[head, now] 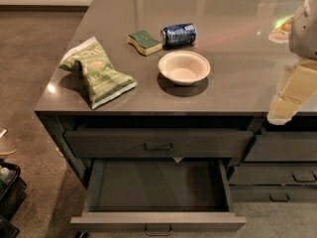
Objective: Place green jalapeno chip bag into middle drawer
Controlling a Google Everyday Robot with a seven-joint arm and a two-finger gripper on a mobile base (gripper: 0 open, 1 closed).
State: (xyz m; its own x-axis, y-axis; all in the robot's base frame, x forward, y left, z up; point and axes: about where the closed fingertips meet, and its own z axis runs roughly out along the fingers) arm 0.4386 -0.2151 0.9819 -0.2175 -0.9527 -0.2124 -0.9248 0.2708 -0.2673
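At the far left of the grey countertop (223, 14), the green jalapeno chip bag (96, 73) was seen lying flat and crinkled, close to the front left corner, with its red-orange logo turned upward. It was touched by nothing. To its right, further back, a green-topped yellow sponge (144, 41) was laid just beside a blue drink can (179, 34), which was tipped on its side. In front of the can, a pale, empty bowl (184, 67) was set upright, well apart from the bag.

Below the counter edge, the top drawer (158, 143) was found shut. Under it, the middle drawer (158, 185) was pulled well out, its long shallow interior bare and its bar handle (158, 230) shown at the bottom of the view. Narrower drawers (277, 175) were stacked shut to the right.

At the far right, the gripper (281, 108) was held over the counter's front edge, well apart from the bag; it was spread wide open.
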